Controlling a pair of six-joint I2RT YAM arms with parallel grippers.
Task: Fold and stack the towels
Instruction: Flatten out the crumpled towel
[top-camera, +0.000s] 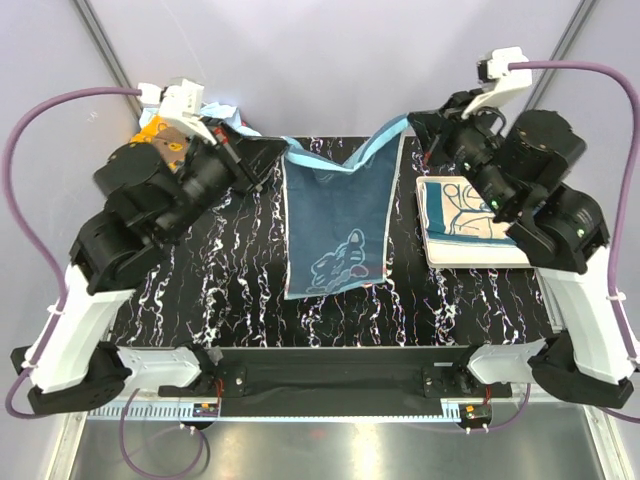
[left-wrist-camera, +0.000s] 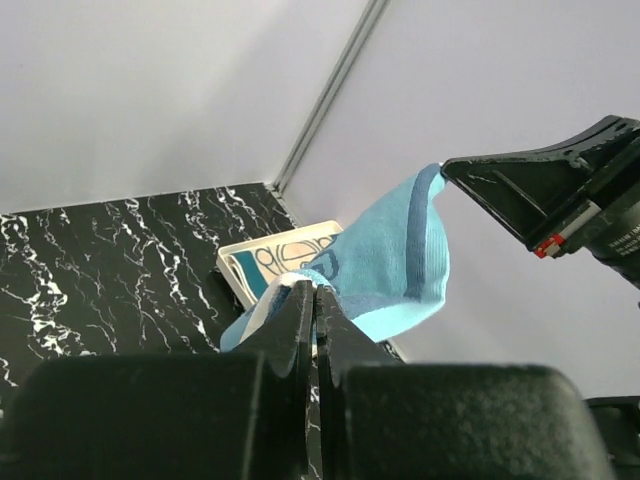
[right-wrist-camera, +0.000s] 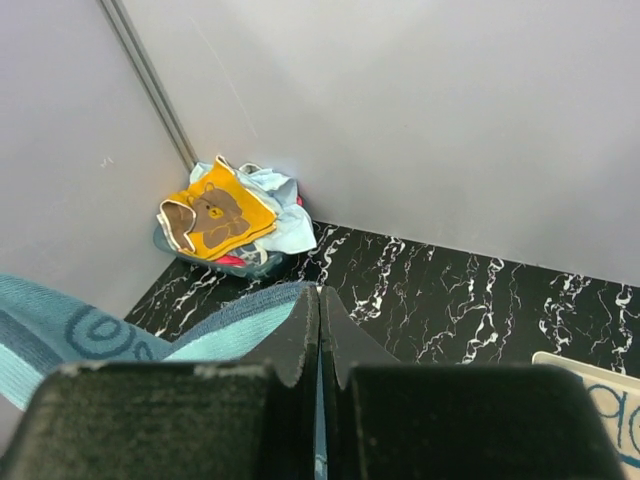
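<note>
Blue cloth across the middle: dark-blue towel (top-camera: 335, 225) with a pale outline print, hung by its two far corners and sagging between them, lower half hanging in the air above the black marbled desk (top-camera: 200, 290). Left tool (top-camera: 280, 152) pinched tight on the towel's left corner, fingers pressed together with the light-blue hem bunched between them. Right tool (top-camera: 415, 122) likewise clamped on the right corner, hem drawn up taut to it. Both raised over the far half of the desk, well apart. Off to the right, lying flat in a cream tray on the desk, folded teal towel (top-camera: 470, 225) with a beige centre, edges squared. At the far left corner, loose heap of towels (right-wrist-camera: 225, 215), orange-yellow bear cloth on top, light blue and a little red showing underneath.
</note>
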